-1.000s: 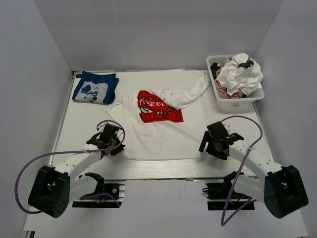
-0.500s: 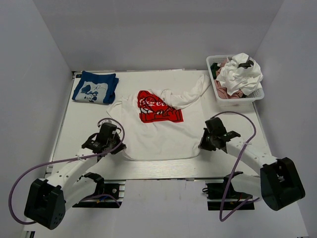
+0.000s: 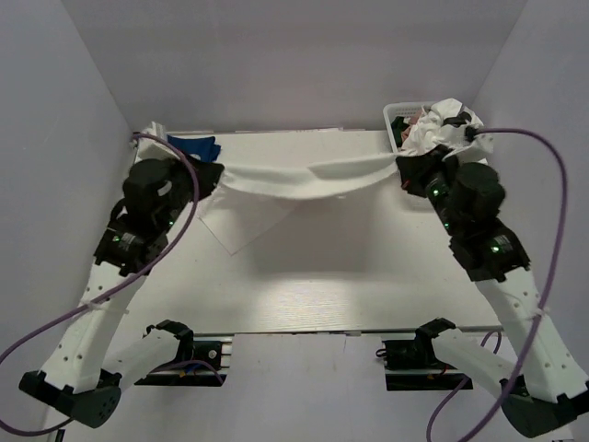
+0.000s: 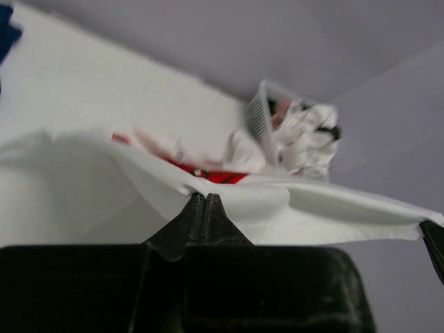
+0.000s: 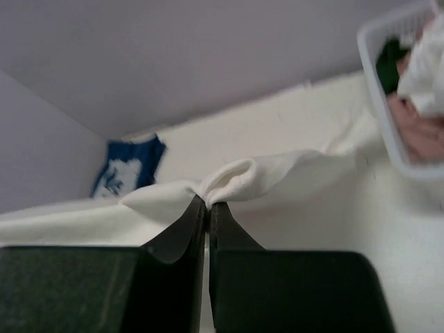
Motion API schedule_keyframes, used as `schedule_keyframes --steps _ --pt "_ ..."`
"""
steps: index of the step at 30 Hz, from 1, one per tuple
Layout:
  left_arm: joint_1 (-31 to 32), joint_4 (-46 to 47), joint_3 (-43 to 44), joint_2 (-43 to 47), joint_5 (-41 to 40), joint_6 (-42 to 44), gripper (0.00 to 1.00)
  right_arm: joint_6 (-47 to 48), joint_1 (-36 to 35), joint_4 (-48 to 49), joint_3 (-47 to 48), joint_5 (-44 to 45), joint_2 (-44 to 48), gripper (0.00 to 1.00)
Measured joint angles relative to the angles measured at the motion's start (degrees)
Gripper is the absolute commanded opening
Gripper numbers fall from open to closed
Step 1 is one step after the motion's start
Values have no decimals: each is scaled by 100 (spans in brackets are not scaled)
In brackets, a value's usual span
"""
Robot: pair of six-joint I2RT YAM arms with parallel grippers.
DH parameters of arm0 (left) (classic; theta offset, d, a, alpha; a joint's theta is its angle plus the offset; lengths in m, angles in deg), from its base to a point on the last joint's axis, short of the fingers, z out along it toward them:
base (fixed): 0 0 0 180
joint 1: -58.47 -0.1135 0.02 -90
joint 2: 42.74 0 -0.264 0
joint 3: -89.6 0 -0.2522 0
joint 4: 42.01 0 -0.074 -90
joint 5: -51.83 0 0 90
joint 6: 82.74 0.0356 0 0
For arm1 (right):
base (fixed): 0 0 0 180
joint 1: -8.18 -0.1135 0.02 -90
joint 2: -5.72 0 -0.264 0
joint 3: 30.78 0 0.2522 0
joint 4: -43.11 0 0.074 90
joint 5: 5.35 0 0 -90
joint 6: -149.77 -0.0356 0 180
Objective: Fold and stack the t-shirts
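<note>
The large white t-shirt (image 3: 304, 180) hangs stretched above the far half of the table, held at both ends, with a loose flap (image 3: 241, 221) drooping onto the table. My left gripper (image 3: 210, 175) is shut on its left edge. In the left wrist view the fingertips (image 4: 205, 198) pinch white cloth, and a strip of the red logo (image 4: 216, 176) shows behind. My right gripper (image 3: 406, 171) is shut on the right edge, where the cloth bunches at the tips (image 5: 208, 202). The folded blue t-shirt (image 5: 129, 169) lies at the far left, mostly hidden behind my left arm in the top view.
A white mesh basket (image 3: 392, 116) at the far right corner holds a heap of crumpled shirts (image 3: 446, 129), among them pink (image 5: 416, 139) and dark green (image 5: 388, 66) ones. Grey walls close in the table on three sides.
Both grippers closed on the white t-shirt's near edge and swung it up and toward the far side. The shirt went from lying flat, logo up, to hanging stretched between them.
</note>
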Motion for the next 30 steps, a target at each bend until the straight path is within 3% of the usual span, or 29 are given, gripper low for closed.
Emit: schedule_keyframes --steps 8,16,23,30 --pt "-4 -446 2581 -48 -72 599 0 850 0 -605 2986 -52 -155 0" --pt "-4 -1123 5322 -195 748 1032 0 1327 2 -1314 5482 -741 -326 0" --pt "-31 -1274 6028 35 1307 1121 0 1427 0 -1344 5685 -1394 184 0" --pt "-44 -1016 5241 -254 881 1244 0 1545 0 -1038 4544 -909 173 0"
